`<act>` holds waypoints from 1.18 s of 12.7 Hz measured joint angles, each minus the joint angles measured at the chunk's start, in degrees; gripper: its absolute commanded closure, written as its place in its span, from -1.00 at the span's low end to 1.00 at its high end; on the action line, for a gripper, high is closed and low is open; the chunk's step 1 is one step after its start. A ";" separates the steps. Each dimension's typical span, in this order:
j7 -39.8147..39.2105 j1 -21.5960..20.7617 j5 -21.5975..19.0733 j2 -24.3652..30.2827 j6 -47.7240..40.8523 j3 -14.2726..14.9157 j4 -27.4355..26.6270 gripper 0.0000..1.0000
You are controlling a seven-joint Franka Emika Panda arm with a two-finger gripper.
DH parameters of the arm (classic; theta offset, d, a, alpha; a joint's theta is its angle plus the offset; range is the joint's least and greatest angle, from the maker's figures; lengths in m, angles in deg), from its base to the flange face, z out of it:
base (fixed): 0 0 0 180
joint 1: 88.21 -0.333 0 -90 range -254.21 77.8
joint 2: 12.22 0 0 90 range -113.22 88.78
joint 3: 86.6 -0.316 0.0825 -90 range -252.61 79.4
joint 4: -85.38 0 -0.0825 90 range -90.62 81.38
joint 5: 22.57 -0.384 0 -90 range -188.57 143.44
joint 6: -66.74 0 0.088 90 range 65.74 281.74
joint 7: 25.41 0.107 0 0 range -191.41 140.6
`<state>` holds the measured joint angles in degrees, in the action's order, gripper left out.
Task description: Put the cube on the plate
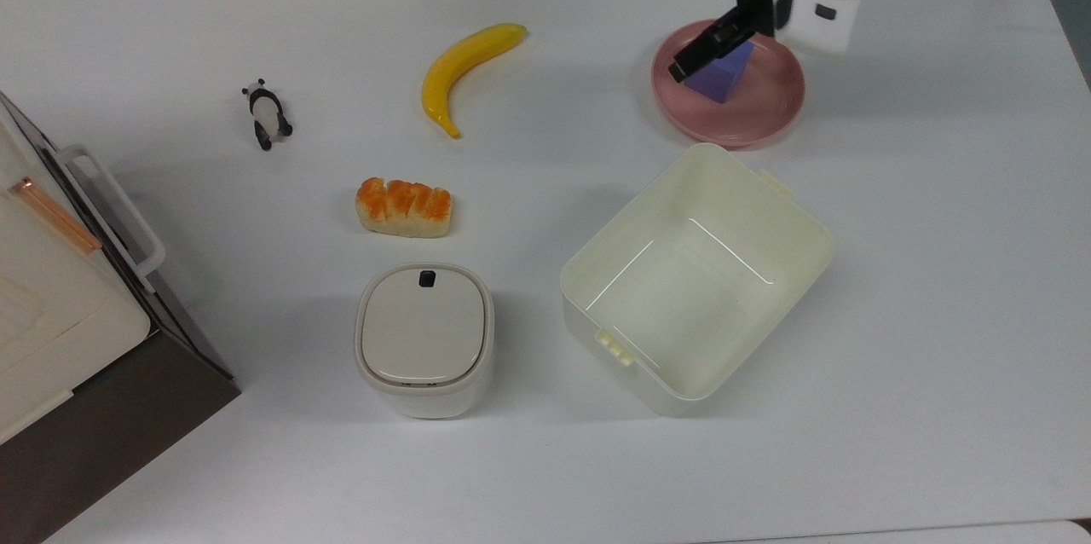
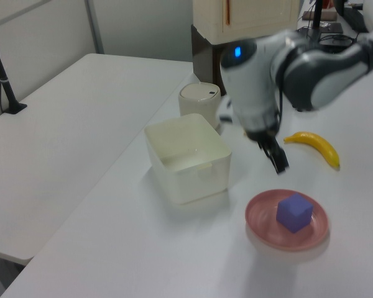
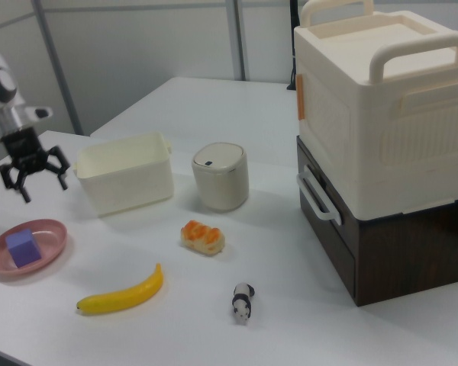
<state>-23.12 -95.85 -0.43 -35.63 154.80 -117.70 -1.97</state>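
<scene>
The blue-purple cube (image 1: pixel 724 79) (image 2: pixel 294 212) (image 3: pixel 23 248) rests flat on the round pink plate (image 1: pixel 767 109) (image 2: pixel 264 218) (image 3: pixel 52 230), near the table's far right in the top view. My gripper (image 1: pixel 692 60) (image 2: pixel 279 162) (image 3: pixel 40 185) hangs in the air above the plate, open, with nothing between its fingers. There is a clear gap between it and the cube in the left view and the right view. In the top view its dark fingers overlap the cube's upper left corner.
A cream rectangular tub (image 1: pixel 810 224) stands just in front of the plate. A banana (image 1: pixel 469 66), a bread piece (image 1: pixel 403 207), a panda toy (image 1: pixel 268 113) and a lidded bin (image 1: pixel 424 338) lie to the top view's left. A cream box on a brown cabinet (image 1: pixel 51 305) fills the left edge.
</scene>
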 measured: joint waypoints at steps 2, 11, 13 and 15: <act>-0.01 3.86 -2.58 3.03 0.00 0.21 0.95 -1.00; -1.91 9.17 -20.42 20.42 -0.59 26.96 3.53 -1.00; -2.07 9.13 -20.77 21.30 -0.67 31.87 3.50 -1.00; -2.30 8.89 -20.78 21.39 -0.67 35.67 3.49 -1.00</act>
<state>-25.41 -86.96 -21.20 -14.24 154.14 -82.03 1.52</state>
